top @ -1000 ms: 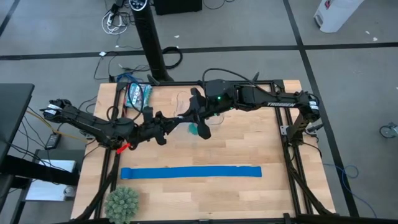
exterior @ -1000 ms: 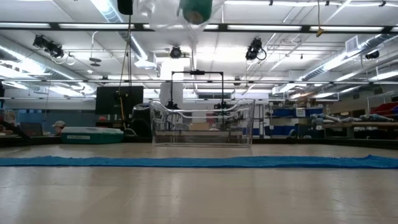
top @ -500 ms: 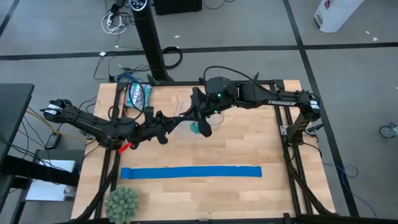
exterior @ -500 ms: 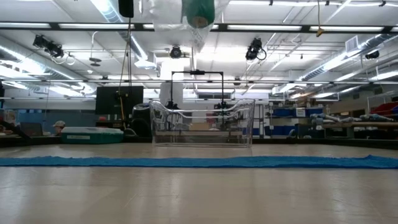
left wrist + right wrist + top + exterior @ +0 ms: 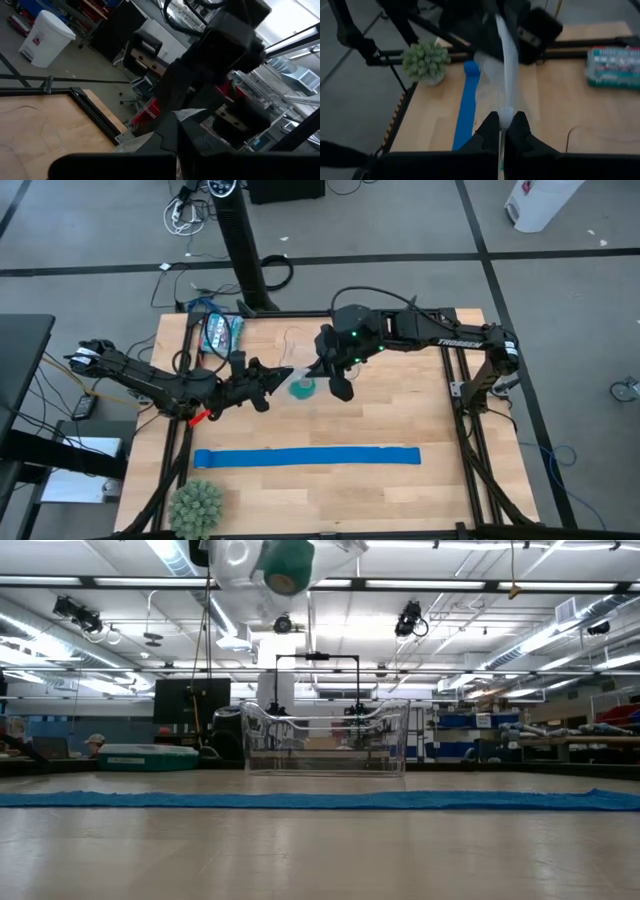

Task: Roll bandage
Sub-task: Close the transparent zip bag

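The bandage [image 5: 302, 388], a long blue strip, lies flat on the table; a small teal thing hangs in a clear, filmy bag [image 5: 240, 562] above mid-table. The left gripper [image 5: 277, 376] and right gripper [image 5: 328, 366] both pinch the film, jaws closed. Only the right wrist view shows the film as a taut, thin sheet; the teal thing is probably hidden there.

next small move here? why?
Probably pull the right gripper away to the right and open it, while the left keeps holding the bag up. The bandage still lies mostly unrolled on the table, and a teal thing hangs in the air in a clear bag pinched between the left gripper and the right gripper, both shut.
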Robot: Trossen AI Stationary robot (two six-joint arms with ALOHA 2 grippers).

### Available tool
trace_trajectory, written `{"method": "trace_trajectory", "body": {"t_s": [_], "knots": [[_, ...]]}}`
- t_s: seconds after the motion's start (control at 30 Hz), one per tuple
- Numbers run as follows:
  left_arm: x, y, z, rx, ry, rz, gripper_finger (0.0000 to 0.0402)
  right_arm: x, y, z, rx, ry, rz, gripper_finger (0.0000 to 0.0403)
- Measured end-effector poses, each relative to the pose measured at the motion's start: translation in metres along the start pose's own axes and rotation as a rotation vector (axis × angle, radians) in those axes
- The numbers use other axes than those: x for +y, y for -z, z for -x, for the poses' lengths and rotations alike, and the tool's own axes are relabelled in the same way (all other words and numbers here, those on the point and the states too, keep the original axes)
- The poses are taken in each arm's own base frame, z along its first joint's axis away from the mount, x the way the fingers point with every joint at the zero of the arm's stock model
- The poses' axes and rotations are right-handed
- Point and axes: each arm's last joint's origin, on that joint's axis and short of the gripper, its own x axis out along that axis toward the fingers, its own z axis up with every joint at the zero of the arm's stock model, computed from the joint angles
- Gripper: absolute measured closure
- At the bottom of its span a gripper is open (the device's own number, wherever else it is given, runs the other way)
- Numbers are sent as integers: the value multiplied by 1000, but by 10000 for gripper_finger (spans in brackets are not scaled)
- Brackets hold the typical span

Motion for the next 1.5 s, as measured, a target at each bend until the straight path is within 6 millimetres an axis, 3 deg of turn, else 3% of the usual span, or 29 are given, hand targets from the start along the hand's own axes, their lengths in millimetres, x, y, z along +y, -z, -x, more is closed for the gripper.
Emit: {"method": "trace_trajectory", "body": {"t_s": [0.57,1.07,1.2,1.5], "knots": [[0,-1,0,-10,-1,5,398,2,28,5,286,-30,-129,403],[-1,-2,0,-21,7,16,398,2,35,7,363,-26,-148,399],[-1,-3,0,-25,7,19,398,2,34,7,354,-28,-140,367],[3,-6,-3,-46,-17,43,398,-10,21,22,297,43,-220,233]]}}
